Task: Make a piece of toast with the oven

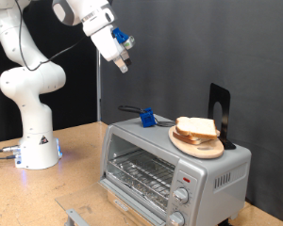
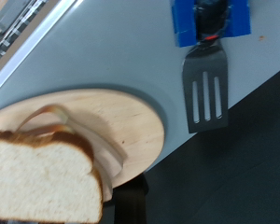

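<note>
Fingers aloft, nothing held; bread waiting on the oven roof.

My fingers [image 1: 122,64] hung high over the oven [image 1: 170,168], their spread not discernible. The piece of toast [image 1: 196,127] lay below and to the right, topping the stack on the wooden plate [image 2: 145,126], with the spatula [image 2: 205,89] beside.

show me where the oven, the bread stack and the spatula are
oven [image 1: 141,155], exterior view, on its glass door.
bread stack [image 2: 42,177], wrist view, on the top slice's pale face.
spatula [image 2: 204,93], wrist view, on its slotted black blade.
</note>
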You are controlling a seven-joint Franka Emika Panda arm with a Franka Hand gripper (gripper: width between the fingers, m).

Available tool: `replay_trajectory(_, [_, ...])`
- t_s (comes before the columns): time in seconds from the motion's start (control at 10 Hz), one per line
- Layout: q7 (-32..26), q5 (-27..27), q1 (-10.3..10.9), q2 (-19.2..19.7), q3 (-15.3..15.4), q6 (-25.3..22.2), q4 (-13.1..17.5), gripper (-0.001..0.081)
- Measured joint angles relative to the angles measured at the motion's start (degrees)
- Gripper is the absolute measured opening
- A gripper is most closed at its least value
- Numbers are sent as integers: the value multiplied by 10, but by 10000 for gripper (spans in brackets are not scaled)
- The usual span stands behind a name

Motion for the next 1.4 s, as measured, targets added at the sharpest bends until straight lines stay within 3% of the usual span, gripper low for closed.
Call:
replay_trajectory(0.5, [42, -26, 2, 5, 50, 11, -19, 808])
replay_trajectory(0.9, [42, -24, 3, 7, 56, 14, -27, 808])
replay_trajectory(1.4, [61, -42, 1, 46, 111, 113, -72, 808])
